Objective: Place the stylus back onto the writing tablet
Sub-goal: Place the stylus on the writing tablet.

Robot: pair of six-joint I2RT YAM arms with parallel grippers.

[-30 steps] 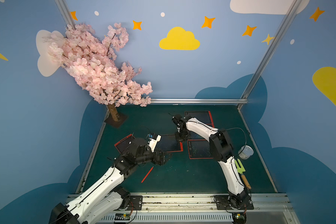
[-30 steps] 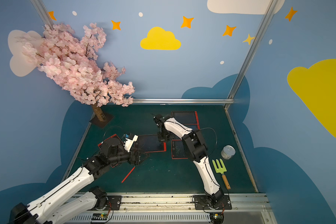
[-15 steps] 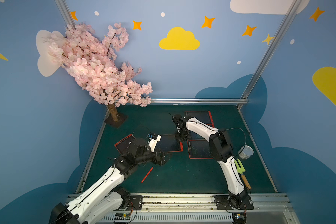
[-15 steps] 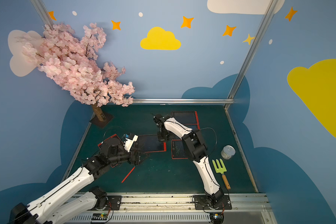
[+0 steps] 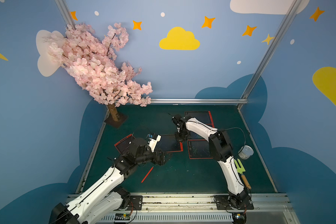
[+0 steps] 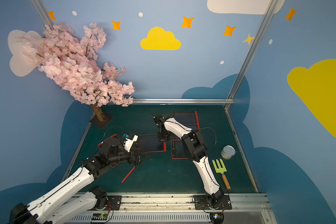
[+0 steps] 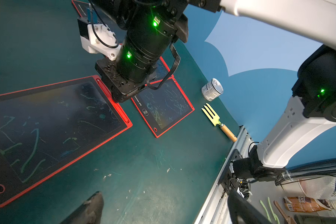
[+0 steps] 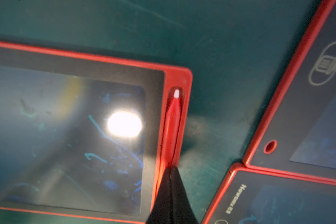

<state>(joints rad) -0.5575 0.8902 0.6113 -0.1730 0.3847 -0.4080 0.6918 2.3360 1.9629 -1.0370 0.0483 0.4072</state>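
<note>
Your right end effector (image 8: 171, 171) is closed. Its tips meet over the rear end of the red stylus (image 8: 173, 124), which lies along the side groove of the writing tablet (image 8: 187, 77) with its white nib at the groove's far end (closed tips likely act here as a pusher that seats the pen flat, not as a clamp). Your left end effector (image 5: 165, 157) hangs wide open and empty above the bench (image 5: 182, 180), near a loose red stylus (image 5: 147, 174), probably poised to pick it up.
</note>
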